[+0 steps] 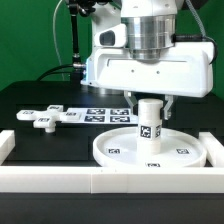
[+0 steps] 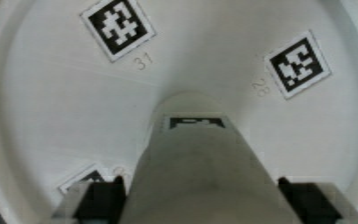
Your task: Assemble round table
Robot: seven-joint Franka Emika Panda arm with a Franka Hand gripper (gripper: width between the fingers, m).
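Note:
The white round disc [image 1: 112,152] lies flat on the black table near the front, with its rim up. The short cylindrical post [image 1: 148,122] stands upright on the middle of the disc, a tag on its side. My gripper [image 1: 149,103] comes straight down over the post, its jaws against the post's upper sides. In the wrist view the post [image 2: 202,165] fills the gap between my black fingers [image 2: 98,198], with the tagged disc [image 2: 202,55] below it. The flat lobed foot piece [image 1: 45,117] lies loose on the table at the exterior view's left.
The marker board [image 1: 105,114] lies on the table behind the disc. A long white barrier bar [image 1: 90,181] runs along the front edge. Further bar pieces stand at the exterior view's left [image 1: 6,146] and right [image 1: 215,150].

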